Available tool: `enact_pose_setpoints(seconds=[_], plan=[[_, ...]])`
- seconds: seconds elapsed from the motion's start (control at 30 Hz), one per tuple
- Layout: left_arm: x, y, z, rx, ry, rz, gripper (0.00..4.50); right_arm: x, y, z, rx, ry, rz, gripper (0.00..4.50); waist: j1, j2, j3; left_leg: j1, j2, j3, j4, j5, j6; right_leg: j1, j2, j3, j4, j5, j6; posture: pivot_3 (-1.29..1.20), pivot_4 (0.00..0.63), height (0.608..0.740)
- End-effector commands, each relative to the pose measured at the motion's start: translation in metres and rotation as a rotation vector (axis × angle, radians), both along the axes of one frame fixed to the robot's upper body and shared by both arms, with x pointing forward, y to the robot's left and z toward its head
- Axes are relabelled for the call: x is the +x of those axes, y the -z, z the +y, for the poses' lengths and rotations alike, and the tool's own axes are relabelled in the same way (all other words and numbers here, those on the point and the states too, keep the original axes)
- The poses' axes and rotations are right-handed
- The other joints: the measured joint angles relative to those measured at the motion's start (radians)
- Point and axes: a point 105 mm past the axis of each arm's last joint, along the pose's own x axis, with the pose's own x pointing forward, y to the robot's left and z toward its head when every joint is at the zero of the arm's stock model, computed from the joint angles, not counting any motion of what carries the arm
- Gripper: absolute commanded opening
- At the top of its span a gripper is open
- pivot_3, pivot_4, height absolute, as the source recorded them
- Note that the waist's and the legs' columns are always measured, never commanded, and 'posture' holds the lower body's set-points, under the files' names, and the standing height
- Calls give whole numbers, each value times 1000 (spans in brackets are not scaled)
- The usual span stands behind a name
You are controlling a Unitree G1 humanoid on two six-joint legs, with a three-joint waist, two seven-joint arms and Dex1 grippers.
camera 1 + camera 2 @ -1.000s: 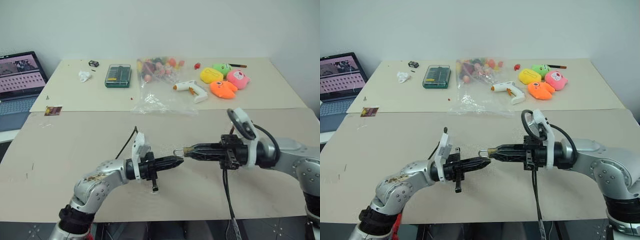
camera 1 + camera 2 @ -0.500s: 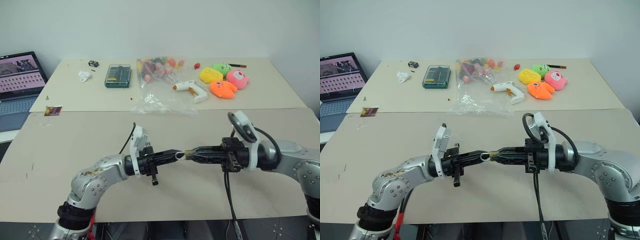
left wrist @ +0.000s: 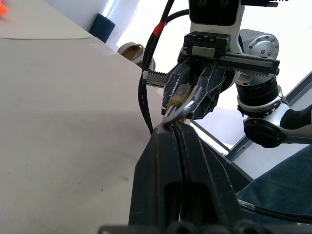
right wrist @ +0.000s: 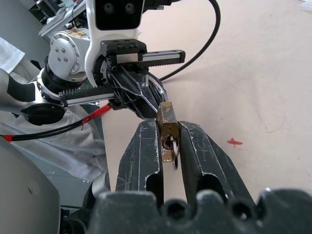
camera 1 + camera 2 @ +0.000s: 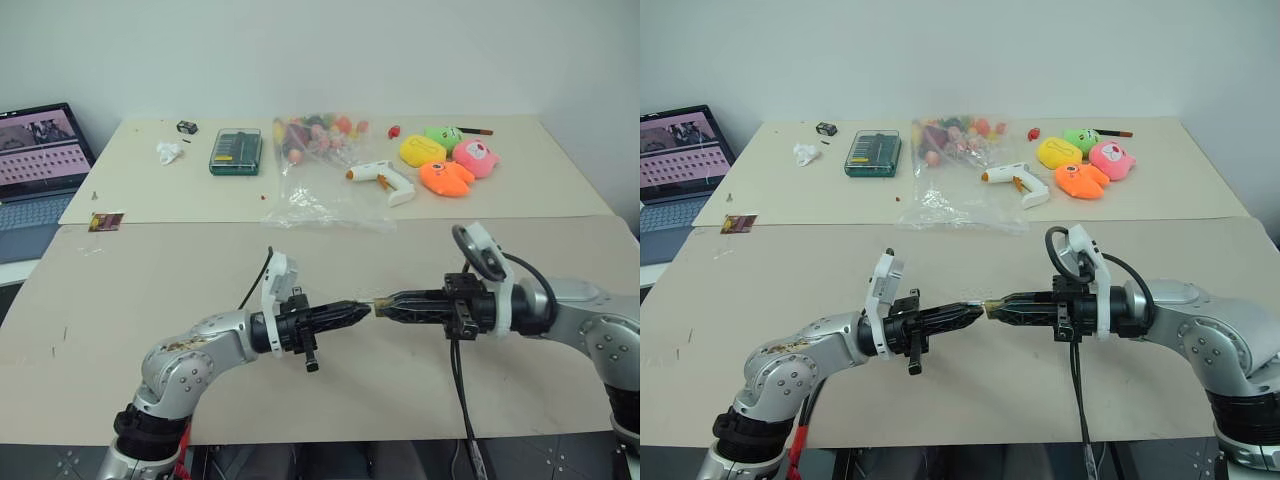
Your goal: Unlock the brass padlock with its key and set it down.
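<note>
Spanning the whole scene, a tan table (image 5: 150,300) runs from the near edge to the far wall, with a seam across its middle. On its far half lie a clear bag of small coloured things (image 5: 318,160), a green case (image 5: 236,151), a white glue gun (image 5: 385,180), four soft toys in yellow, green, pink and orange (image 5: 447,160), and a crumpled white scrap (image 5: 169,151). A laptop (image 5: 35,165) stands open off the table's left edge.

Over the near half both arms reach toward each other above the tabletop, tips meeting near the middle. The right gripper (image 5: 388,304) points left and its two black fingers (image 4: 146,151) are clamped on the padlock (image 4: 167,127), one on each flat side, so the jaws stand only as far apart as the lock is thick. The padlock is a small brass block, dull gold with worn, darkened edges, held clear of the table. A small silver ring or key piece (image 4: 174,154) hangs between the fingers at the lock's end nearest the wrist; I cannot tell if it is the key itself.

The left gripper (image 5: 362,311) points right with its fingers pressed fully together. In the left wrist view a thin silver loop (image 3: 187,105), seemingly the shackle, runs from the lock down to those closed tips; whether they pinch it I cannot tell.
</note>
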Motion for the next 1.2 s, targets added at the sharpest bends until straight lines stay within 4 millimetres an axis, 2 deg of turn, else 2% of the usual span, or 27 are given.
enact_pose_setpoints(seconds=[0.03,0.47,0.7,0.83,1.0,1.03,1.07,1.1,1.17,1.2], plan=[[-4,-17,0,-42,10,-62,61,-5,1,0,-4,-24,-13,114,0,0,0,0,0,0,0,0,0,0,0,0,0,0,0,0,150,740],[-1,-16,3,-24,-3,-68,61,-3,13,-10,-23,3,-5,114,-1,0,0,0,0,0,0,0,0,0,0,0,0,0,0,0,150,740],[5,-10,23,53,-50,-118,61,7,7,-19,-33,24,-24,114,-2,0,0,0,0,0,0,0,0,0,0,0,0,0,0,0,150,740],[10,-2,44,141,-107,-195,1099,19,3,-23,-28,36,-27,114,-1,0,0,0,0,0,0,0,0,0,0,0,0,0,0,0,150,740],[13,3,61,247,-137,-348,2821,33,3,-16,-27,38,7,114,-2,0,0,0,0,1,-1,0,0,0,0,0,-1,0,0,0,150,740],[14,3,65,270,-143,-388,3275,36,4,-14,-35,36,21,114,-2,0,0,0,0,1,-1,0,0,0,0,0,-1,0,0,0,150,740],[16,2,70,303,-150,-443,3500,45,6,-11,-33,63,62,114,-2,0,0,0,0,0,-1,0,0,0,0,0,-1,0,0,0,150,740],[16,0,74,338,-154,-499,4011,52,9,-8,-43,77,116,114,-2,0,0,0,0,0,-1,0,0,0,0,0,-1,0,0,0,150,740],[16,1,78,392,-161,-567,4434,58,14,-1,-70,76,190,114,-8,-1,0,0,1,2,-1,0,-1,-1,0,0,-2,1,-2,0,150,740],[17,2,78,411,-165,-584,4434,58,16,0,-83,66,210,114,-5,0,0,-1,1,3,-1,0,-1,-1,0,0,-2,2,-3,0,150,740]])
